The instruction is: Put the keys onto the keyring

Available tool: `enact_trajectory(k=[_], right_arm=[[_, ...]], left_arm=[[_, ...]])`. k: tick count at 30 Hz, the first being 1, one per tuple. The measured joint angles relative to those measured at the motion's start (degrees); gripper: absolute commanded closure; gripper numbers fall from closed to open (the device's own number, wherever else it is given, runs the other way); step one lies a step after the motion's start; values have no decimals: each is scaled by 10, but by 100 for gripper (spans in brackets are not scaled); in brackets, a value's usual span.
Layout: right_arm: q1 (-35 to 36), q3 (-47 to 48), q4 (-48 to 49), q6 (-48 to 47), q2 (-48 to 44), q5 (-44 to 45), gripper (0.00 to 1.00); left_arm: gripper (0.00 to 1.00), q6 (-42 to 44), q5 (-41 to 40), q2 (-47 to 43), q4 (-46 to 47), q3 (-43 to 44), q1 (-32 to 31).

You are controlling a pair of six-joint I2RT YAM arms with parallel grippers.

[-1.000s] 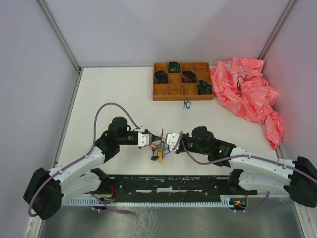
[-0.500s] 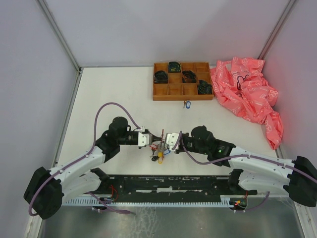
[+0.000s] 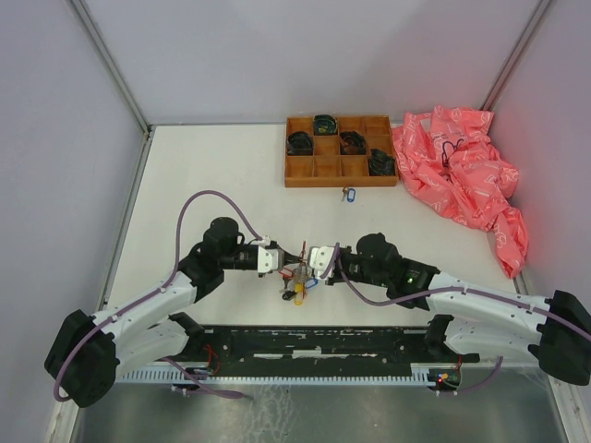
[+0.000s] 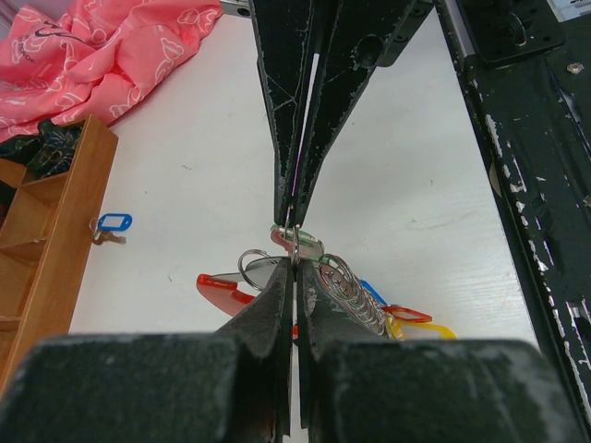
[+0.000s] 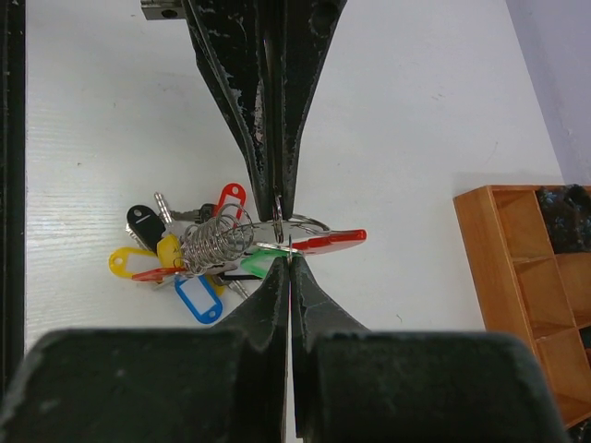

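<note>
The keyring (image 5: 278, 212) is a thin wire ring joined to a bunch of keys (image 3: 297, 281) with coloured tags, a coil of rings (image 5: 214, 242) and a curved red strap (image 5: 328, 242). My left gripper (image 4: 294, 269) is shut on the keyring's wire (image 4: 295, 253). My right gripper (image 5: 290, 257) faces it tip to tip and is shut on the thin edge of a key with a green tag (image 5: 261, 266). Both meet well above the table (image 3: 301, 258). Another key with a blue tag (image 3: 348, 195) lies apart, in front of the wooden tray.
A brown wooden compartment tray (image 3: 340, 171) holding dark coiled items stands at the back. A crumpled pink cloth (image 3: 462, 175) lies at the right. A black rail (image 3: 314, 341) runs along the near edge. Walls close in the left and back.
</note>
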Motion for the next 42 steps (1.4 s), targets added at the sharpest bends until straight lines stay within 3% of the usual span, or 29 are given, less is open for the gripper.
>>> enact_trajectory(k=[42], right_arm=[[0,8,-19,14,-1,-1,99]], left_arm=[[97,0,-4,0,0,0,0]])
